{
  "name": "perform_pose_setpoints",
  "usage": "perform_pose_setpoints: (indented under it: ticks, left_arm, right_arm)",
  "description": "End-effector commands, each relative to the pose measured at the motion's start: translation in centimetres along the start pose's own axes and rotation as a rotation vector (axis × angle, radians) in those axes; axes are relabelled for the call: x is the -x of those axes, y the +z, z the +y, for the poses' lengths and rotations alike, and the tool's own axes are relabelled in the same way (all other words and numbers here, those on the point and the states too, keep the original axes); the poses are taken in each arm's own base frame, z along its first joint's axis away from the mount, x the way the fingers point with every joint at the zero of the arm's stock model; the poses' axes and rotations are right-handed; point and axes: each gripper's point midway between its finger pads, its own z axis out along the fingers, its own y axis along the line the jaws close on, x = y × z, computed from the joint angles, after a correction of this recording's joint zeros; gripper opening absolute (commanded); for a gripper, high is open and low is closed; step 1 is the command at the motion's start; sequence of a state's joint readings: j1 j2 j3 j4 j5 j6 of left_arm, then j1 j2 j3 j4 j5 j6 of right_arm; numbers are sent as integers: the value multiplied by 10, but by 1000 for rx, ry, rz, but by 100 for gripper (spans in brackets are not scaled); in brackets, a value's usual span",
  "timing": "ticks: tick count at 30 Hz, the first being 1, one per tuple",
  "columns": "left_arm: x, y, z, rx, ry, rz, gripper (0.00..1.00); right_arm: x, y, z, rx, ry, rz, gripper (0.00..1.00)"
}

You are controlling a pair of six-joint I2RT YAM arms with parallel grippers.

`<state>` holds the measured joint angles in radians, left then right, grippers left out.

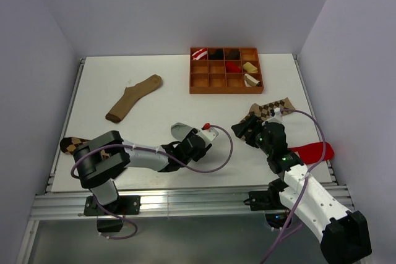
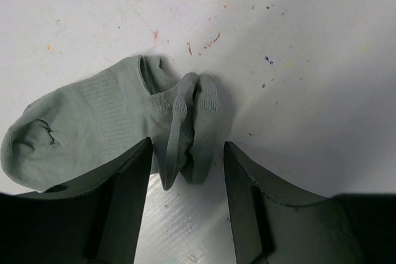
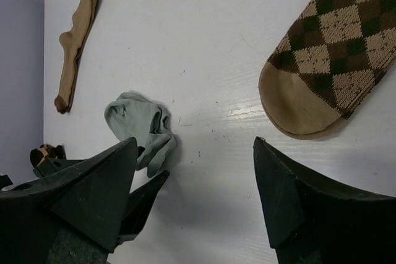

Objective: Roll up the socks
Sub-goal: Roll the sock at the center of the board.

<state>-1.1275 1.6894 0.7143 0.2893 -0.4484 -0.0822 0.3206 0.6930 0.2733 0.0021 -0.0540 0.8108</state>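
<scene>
Small grey sock [image 2: 86,122] lies flat on table [image 1: 154,60], front-centre, cuff end bunched into a fold. L gripper [image 2: 187,153] jaws apart, straddling that fold, not clamped. R gripper [image 3: 195,153] jaws wide, nothing betw. them, near toe of light argyle sock [image 3: 334,35]. Dark argyle sock [image 1: 73,144] partly hidden by L arm [image 1: 124,153]. Tan sock [image 1: 133,98], red sock [image 1: 314,151] & tray [image 1: 191,71] well apart.

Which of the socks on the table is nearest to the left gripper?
The small grey ankle sock: its bunched cuff lies between the left gripper's open jaws. No other sock is grey.
</scene>
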Motion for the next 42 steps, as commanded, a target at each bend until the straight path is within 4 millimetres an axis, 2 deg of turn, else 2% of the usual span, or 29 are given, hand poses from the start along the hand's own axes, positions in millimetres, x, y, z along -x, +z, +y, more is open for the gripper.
perform_pose_setpoints:
  ticks: [1, 5, 7, 8, 10, 11, 13, 14, 20, 27, 30, 32, 33, 42]
  left_arm:
    - [10, 6, 2, 42, 36, -23, 55]
    - [4, 9, 2, 56, 51, -1, 48]
    - [3, 10, 1, 54, 50, 5, 38]
    - [6, 10, 1, 52, 44, 3, 29]
    - [7, 10, -3, 36, 28, 10, 21]
    - [11, 10, -5, 28, 13, 5, 13]
    - [16, 9, -11, 0, -29, 3, 8]
    - [23, 8, -15, -15, -56, -7, 1]
    - [33, 9, -34, -143, -272, 59, 1]
    - [35, 12, -28, -235, -572, 151, 1]
    - [33, 15, -22, -253, -694, 164, 1]
    - [28, 11, -25, -301, -757, 186, 1]
    - [34, 12, -21, -312, -819, 169, 1]
    - [26, 8, -20, -386, -1057, 187, 1]
  right_arm:
    - [6, 1, 7, 42, -15, -18, 82]
    - [7, 1, 10, 57, -28, -20, 81]
    - [6, 1, 12, 69, -31, -18, 79]
    - [5, 1, 13, 78, -36, -13, 78]
    - [3, 3, 13, 80, -42, -2, 75]
    - [2, 3, 14, 87, -44, 3, 74]
    - [1, 5, 15, 94, -46, 6, 74]
    - [-1, 5, 15, 101, -44, 18, 74]
    - [-11, 12, 19, 127, -32, 62, 71]
    - [-31, 19, 22, 143, 1, 116, 67]
    - [-38, 22, 21, 139, 15, 137, 66]
    - [-47, 25, 20, 130, 23, 168, 65]
    - [-49, 26, 21, 138, 21, 169, 65]
    - [-83, 41, 30, 137, 24, 275, 63]
